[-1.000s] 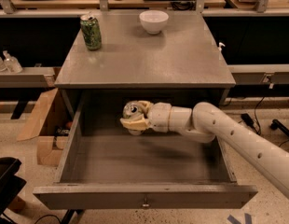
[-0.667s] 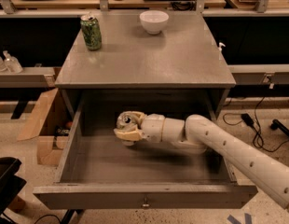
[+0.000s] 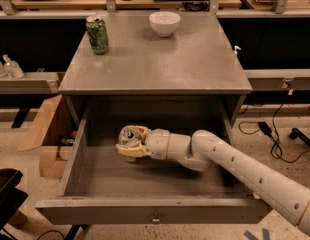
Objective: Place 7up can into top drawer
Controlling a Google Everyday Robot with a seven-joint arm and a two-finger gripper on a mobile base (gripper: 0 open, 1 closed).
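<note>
As the arm (image 3: 235, 166) reaches in from the right, the pincer (image 3: 126, 146) sits lower and further left than it was a second ago, and that's the big shift here! It started up near the back of the top drawer (image 3: 95, 216), just under the lip of the bench (image 3: 160, 64), and now it's down in the open cavity, left of centre and well inside the walls. The pincer is starting to open around the 7up can (image 3: 129, 135), one finger above and one below, with the can tipped so its silver top faces up and towards us. The base looks right down at the drawer floor, though whether it's actually touching I can't say.

What does that mean for the job? The carry looks all but done: the can is over bare drawer floor with room on every side. By my reading, what's left is to finish letting go of it and draw the arm back out without dragging it along. The tilt is the thing to watch, because a can released on a lean may roll or topple.

Up top, nothing stirs. The green can (image 3: 97, 34) and the white bowl (image 3: 164, 23) sit on the bench exactly where they were.
</note>
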